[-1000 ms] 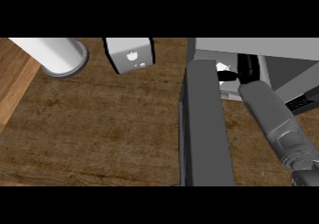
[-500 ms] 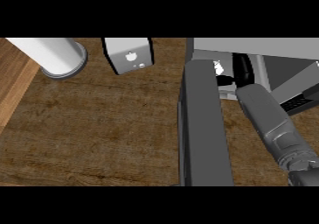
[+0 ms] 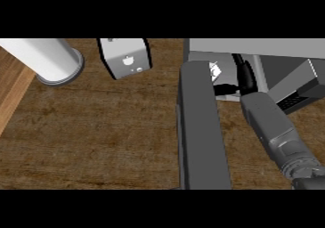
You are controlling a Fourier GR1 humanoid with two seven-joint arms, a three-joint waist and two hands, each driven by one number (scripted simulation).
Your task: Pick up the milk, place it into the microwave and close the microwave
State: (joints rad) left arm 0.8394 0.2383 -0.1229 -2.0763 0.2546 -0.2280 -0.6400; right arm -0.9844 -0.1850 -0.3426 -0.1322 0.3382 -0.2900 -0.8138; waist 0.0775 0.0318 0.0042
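While wood counter (image 3: 92, 133) holds white cylinder and grey box, right hand (image 3: 225, 88) in microwave (image 3: 257, 49), prob. clamped on milk (image 3: 215, 70).

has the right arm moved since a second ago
Yes. The right forearm has eased slightly back down the view, in the microwave opening beside the open door, which stayed put. The hand itself is mostly hidden inside.

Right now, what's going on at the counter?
The right arm reaches into the open microwave, with the right robot hand inside near a small white item, probably the milk. The microwave door stands open. A white cylinder and a grey box sit on the counter. The left robot hand is out of view.
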